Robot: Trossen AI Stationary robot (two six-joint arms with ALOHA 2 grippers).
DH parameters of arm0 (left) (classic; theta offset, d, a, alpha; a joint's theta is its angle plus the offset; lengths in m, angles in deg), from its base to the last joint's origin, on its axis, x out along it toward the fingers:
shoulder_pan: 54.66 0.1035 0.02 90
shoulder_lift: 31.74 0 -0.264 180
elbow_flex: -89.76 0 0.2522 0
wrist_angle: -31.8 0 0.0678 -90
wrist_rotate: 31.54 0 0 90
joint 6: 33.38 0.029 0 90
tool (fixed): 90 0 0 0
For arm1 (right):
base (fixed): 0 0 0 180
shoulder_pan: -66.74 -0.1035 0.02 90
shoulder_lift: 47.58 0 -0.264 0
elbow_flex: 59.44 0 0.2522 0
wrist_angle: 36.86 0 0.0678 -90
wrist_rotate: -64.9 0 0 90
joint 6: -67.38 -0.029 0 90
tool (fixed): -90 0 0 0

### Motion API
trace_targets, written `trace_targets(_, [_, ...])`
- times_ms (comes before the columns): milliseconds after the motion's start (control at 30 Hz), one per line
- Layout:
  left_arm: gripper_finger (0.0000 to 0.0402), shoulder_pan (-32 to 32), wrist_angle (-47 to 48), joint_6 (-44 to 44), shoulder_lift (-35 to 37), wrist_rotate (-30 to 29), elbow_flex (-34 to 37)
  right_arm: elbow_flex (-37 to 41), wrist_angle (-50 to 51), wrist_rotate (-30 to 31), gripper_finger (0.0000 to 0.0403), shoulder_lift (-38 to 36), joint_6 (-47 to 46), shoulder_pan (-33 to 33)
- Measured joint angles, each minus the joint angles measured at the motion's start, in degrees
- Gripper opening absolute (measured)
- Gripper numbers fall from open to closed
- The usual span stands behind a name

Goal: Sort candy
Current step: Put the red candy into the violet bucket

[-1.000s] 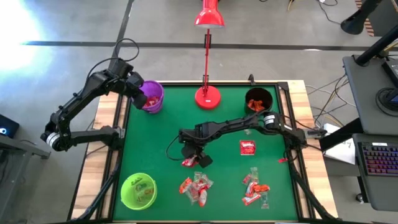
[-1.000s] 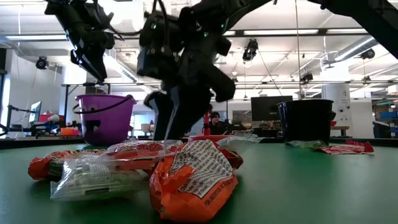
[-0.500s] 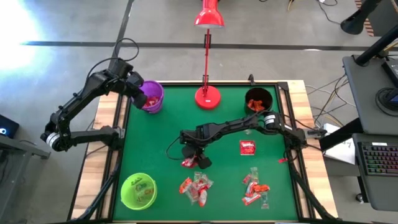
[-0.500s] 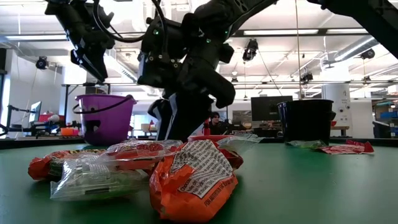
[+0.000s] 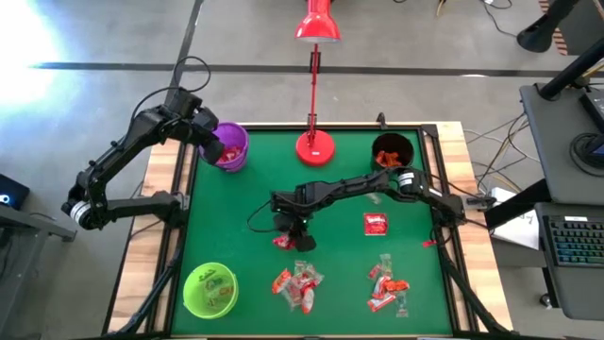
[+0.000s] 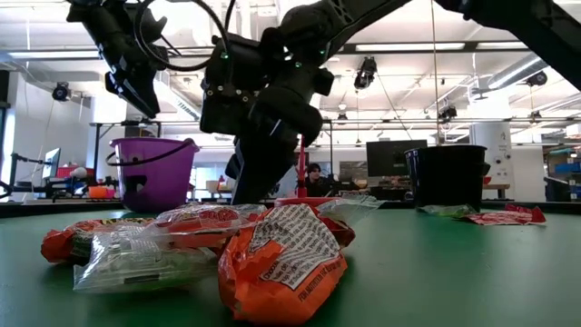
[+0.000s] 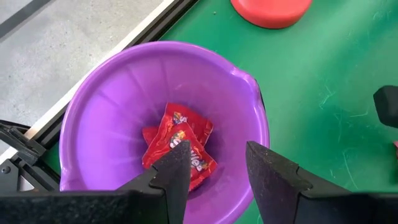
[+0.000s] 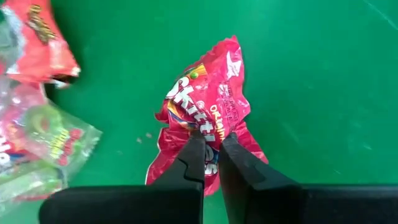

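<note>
The right gripper (image 8: 210,163) is pinched tight on a red candy packet (image 8: 208,106) near the middle of the green table (image 5: 415,236). More candy (image 5: 297,286) lies toward six o'clock. The left gripper (image 7: 214,163), fingers apart, hangs over the purple bucket (image 5: 229,146) at ten o'clock. Bright workshop room behind.

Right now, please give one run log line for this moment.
right gripper: shut on red candy packet | left gripper: open above purple cup | packet on table
</note>
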Motion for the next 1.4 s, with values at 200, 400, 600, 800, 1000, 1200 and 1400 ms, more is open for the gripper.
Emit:
trace_targets(200, [0.0137, -0.01, 0.0, -0.02, 0.0, 0.0, 0.0, -8.22, 7.14, 5.29, 0.0012, 0.39, 1.15, 0.46])
trace_targets(400, [0.0137, -0.01, 0.0, 0.0, -0.02, 0.0, 0.0, -15.16, 9.77, 11.71, 0.0012, 0.24, 1.28, 2.34])
trace_targets(600, [0.0139, 0.0, 0.02, -0.91, -0.02, 3.21, 0.0, -21.62, 9.28, 20.57, 0.0012, 0.17, -0.95, 5.68])
trace_targets(800, [0.0168, -0.01, -0.56, -5.64, -2.23, 13.96, 0.0, -27.29, 4.36, 24.23, 0.0012, 0.06, -3.24, 9.76])
trace_targets(1000, [0.0197, -0.03, -2.18, -11.76, -6.33, 25.18, 0.0, -29.58, 0.75, 24.28, 0.0012, -0.04, -4.32, 13.05])
trace_targets(1200, [0.0203, -0.01, -3.0, -12.04, -9.17, 26.78, 0.0, -29.73, 0.72, 24.13, 0.0012, -0.04, -4.31, 14.12])
trace_targets(1400, [0.0204, -0.03, -8.15, -12.64, -11.02, 32.42, 0.0, -29.75, 0.3, 23.93, 0.0012, -0.04, -3.2, 14.0])
